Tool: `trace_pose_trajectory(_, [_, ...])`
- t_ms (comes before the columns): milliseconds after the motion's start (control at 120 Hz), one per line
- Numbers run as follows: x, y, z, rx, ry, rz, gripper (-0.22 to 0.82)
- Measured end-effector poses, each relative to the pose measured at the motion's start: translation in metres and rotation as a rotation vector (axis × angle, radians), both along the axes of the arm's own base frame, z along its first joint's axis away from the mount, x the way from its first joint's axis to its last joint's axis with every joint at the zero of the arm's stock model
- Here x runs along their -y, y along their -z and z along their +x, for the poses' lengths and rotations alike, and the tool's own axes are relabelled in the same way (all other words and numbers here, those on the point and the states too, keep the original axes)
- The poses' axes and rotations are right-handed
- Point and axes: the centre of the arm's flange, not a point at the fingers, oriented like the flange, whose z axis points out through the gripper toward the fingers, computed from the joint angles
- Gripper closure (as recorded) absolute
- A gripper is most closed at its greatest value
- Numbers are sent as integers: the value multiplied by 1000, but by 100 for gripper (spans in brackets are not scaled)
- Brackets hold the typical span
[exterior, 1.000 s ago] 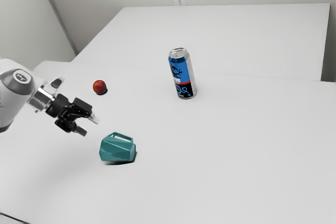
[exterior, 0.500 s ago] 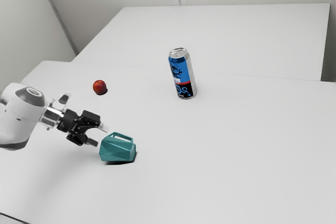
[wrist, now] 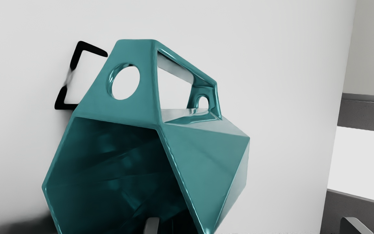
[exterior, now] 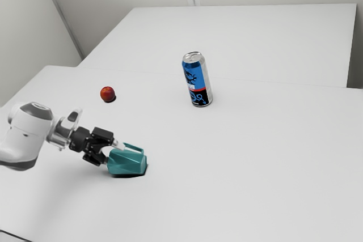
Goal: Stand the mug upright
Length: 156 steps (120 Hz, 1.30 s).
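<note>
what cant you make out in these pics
The mug, inside far end: wrist view, dark shadow.
The mug's lower rim: wrist view, cut off by bottom edge.
The can, far side: exterior view, hidden by its near side.
The arm, base: exterior view, cut off by left edge.

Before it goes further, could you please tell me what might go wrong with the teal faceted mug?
The mug lies on its side, so the open black two-finger gripper might push it away. One fingertip lines up with the mug's mouth, so closing could pinch only the rim and slip.
</note>
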Motion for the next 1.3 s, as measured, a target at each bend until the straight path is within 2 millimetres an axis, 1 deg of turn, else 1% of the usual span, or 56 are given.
trace_pose_trajectory(33, [1,1,0,4,4,-6,2])
trace_pose_trajectory(158, [4,-2,2,28,21,-15,36])
trace_pose_trajectory(225, [6,-3,4,41,31,-16,50])
trace_pose_trajectory(308, [7,-5,5,54,41,-16,61])
trace_pose_trajectory(400, [7,-8,7,70,53,-14,68])
trace_pose_trajectory(567, [12,-18,10,105,81,-10,75])
trace_pose_trajectory(733, [25,-42,13,165,120,-4,77])
trace_pose_trajectory(800, [36,-59,21,194,163,19,78])
trace_pose_trajectory(942, [51,-106,55,217,339,213,78])
trace_pose_trajectory(1008, [60,-122,68,209,417,329,78])
trace_pose_trajectory(1125, [75,-136,88,184,509,518,78])
trace_pose_trajectory(1300, [76,-127,110,153,529,724,79])
